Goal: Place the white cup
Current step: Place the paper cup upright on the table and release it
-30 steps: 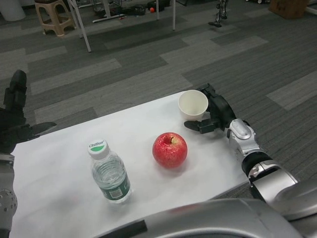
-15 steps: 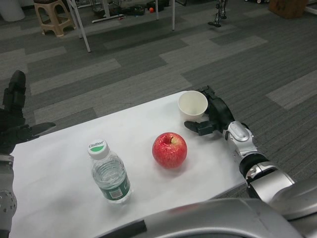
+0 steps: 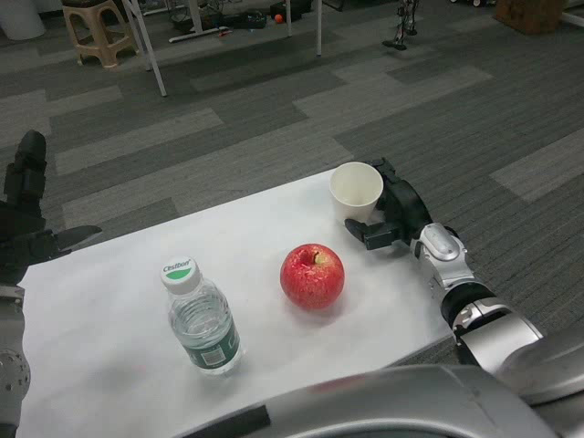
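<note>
Black fingers (image 3: 365, 234) around smooth white cup (image 3: 356, 192)

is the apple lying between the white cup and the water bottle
Yes, the apple sits on the table between the white cup and the water bottle.

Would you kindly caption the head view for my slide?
Right hand holds white cup at table corner, apple nearby.

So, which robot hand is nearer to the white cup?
The right. The right robot hand is wrapped around the white cup at the table's far right corner; the left robot hand is raised at the table's left edge, far from it.
</note>
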Robot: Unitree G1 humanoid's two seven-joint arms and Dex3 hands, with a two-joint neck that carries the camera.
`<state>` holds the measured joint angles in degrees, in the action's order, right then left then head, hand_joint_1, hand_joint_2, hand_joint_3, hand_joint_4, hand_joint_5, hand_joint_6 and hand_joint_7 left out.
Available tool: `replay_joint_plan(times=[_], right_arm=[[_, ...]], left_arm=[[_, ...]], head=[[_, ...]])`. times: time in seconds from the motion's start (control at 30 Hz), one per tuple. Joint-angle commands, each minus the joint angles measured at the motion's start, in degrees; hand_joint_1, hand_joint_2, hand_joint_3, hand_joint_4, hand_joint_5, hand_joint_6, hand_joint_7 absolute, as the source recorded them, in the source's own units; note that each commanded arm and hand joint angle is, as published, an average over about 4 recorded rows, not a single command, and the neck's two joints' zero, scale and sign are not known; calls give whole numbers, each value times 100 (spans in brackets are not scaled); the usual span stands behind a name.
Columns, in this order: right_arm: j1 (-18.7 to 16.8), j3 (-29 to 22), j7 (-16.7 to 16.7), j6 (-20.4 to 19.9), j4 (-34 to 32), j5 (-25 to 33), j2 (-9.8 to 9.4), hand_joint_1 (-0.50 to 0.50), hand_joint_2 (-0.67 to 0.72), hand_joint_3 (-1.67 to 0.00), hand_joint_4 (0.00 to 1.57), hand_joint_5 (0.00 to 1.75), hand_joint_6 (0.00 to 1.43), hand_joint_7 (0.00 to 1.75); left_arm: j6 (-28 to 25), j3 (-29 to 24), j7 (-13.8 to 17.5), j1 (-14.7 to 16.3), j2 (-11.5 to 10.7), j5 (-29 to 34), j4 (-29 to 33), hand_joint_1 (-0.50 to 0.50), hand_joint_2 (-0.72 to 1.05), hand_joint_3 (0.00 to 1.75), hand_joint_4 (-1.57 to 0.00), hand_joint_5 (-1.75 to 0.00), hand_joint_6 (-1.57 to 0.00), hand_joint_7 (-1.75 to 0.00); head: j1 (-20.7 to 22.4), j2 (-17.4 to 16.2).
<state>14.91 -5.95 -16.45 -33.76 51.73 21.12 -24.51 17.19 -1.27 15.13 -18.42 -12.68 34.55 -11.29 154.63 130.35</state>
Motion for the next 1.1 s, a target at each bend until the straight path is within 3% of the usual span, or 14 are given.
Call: replay_joint_plan(times=[0.03,0.17,0.27,0.43,0.63,0.77,0.9,1.1], right_arm=[[23,37,-72,-61,56,15,-25,-1,-54,-119,0,51,0,93],[54,83,-144,-61,65,15,-52,-8,-54,-119,0,24,0,66],[56,79,-170,-59,65,15,-54,-14,-54,-119,0,15,0,59],[56,76,-208,-52,65,15,-63,-28,-48,-105,0,0,0,38],[56,59,-219,-45,50,15,-65,-38,-41,-50,0,0,0,28],[52,15,-219,-39,48,24,-58,-41,-35,-30,0,0,0,23],[43,28,-236,-34,48,24,-67,-42,-35,-24,0,0,0,21],[30,41,-333,-34,48,24,-85,-42,-35,-32,0,0,0,21]], left_arm=[[13,-40,14,13,-41,-17,-76,-50,16,9,0,-21,0,-2],[13,-40,16,-4,-41,-14,-104,-50,16,9,0,-21,0,0],[13,-40,16,-15,-41,-12,-135,-50,21,9,0,-21,0,0],[13,-38,16,-22,-41,-19,-152,-50,16,9,0,-21,0,0],[13,-32,25,-26,-41,-17,-155,-50,18,9,0,-21,0,0],[26,-40,25,-26,-41,-10,-150,-50,16,9,0,-21,0,0],[26,-40,29,-17,-41,-10,-146,-50,18,9,0,-21,0,0],[30,-32,42,0,-41,-10,-146,-50,25,9,0,-21,0,-2]], head=[[-15,-4],[-28,-12],[-33,-15],[-45,-30],[-41,-26],[-34,-23],[-45,-26],[-50,-19]])
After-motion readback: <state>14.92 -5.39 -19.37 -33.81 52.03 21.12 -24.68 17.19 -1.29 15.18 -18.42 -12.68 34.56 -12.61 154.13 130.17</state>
